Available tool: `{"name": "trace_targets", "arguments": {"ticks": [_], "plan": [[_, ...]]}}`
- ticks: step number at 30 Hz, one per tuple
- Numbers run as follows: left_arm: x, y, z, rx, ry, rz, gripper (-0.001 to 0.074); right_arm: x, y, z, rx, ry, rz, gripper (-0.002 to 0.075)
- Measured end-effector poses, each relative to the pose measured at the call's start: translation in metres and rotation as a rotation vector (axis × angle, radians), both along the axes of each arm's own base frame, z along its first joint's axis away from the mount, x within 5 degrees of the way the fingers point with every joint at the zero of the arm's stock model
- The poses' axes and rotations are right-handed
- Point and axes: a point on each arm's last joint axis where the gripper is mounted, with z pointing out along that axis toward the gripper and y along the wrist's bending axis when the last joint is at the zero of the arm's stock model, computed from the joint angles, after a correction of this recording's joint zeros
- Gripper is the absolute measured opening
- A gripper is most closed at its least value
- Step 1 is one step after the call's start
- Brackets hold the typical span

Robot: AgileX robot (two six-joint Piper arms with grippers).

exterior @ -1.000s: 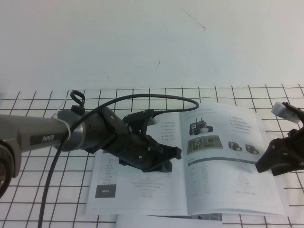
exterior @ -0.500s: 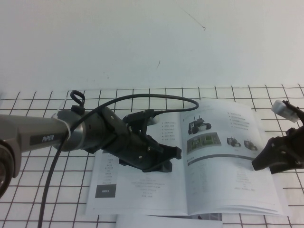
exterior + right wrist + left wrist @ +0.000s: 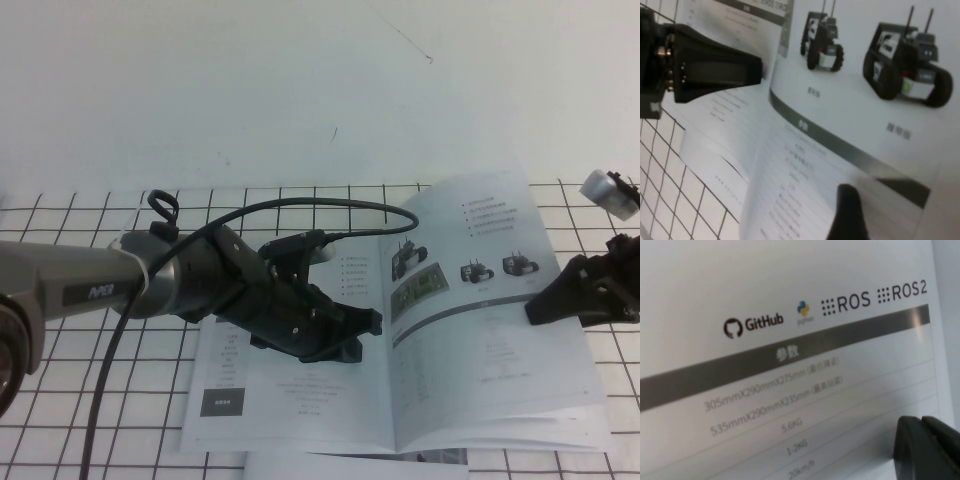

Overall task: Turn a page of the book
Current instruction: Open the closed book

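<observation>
The thin glossy white staple-bound booklet (image 3: 400, 350) lies open on the white black-gridded surface (image 3: 80, 400). Its right-hand glossy white leaf with wheeled-robot photos (image 3: 480, 300) is lifted at the outer edge, curving up off the leaves beneath. The black right end effector (image 3: 560, 300) grips that edge, closed on it. The black left end effector (image 3: 345, 335) rests on the left-hand leaf, fingers together.
</observation>
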Motion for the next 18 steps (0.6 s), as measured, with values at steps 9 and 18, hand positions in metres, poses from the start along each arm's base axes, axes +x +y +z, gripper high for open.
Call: {"name": "trace_targets", "arguments": {"ticks": [9, 18], "plan": [[0.000, 0.000, 0.000, 0.000, 0.002, -0.001, -0.0004, -0.007, 0.002, 0.025, 0.018, -0.033, 0.017, 0.0483], [0.000, 0.000, 0.000, 0.000, 0.002, -0.001, -0.0004, -0.014, 0.004, 0.046, 0.027, -0.064, 0.016, 0.0483]]}}
